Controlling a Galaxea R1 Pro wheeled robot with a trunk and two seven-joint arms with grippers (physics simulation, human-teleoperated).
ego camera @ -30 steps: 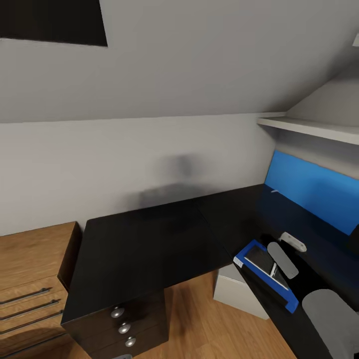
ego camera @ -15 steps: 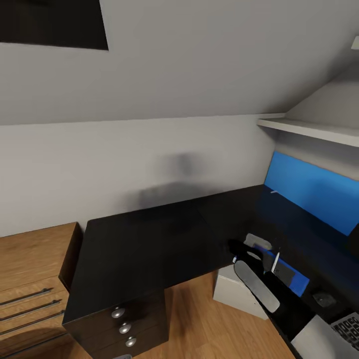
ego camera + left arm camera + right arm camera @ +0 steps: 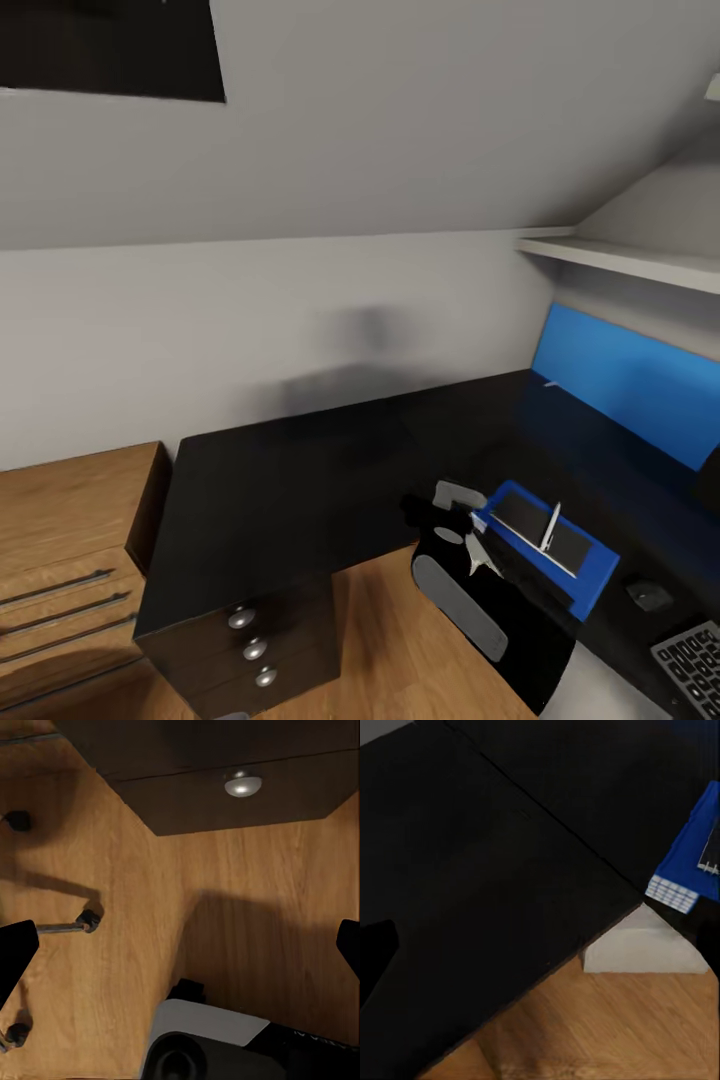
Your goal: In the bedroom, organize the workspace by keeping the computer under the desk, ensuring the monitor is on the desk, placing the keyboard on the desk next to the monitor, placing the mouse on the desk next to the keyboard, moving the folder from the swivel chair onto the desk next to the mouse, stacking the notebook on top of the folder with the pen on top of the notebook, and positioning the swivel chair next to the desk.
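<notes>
Black desk point(image 3: 300, 490) carries your folder point(image 3: 545, 545), notebook point(image 3: 540, 530), pen point(image 3: 550, 525); right wrist reveals the computer point(image 3: 641, 949) underneath. Left gripper point(image 3: 180, 945) spread; right's unclear.

One table point(image 3: 290, 500) with three round drawer knobs point(image 3: 252, 648); on it one blue folder point(image 3: 590, 578), one grey notebook point(image 3: 520, 517), one white pen point(image 3: 551, 526), one mouse point(image 3: 649, 596) and one keyboard point(image 3: 693, 660). One white computer point(image 3: 641, 949) below. One wooden drawer chest point(image 3: 70, 560) with four handles.
</notes>
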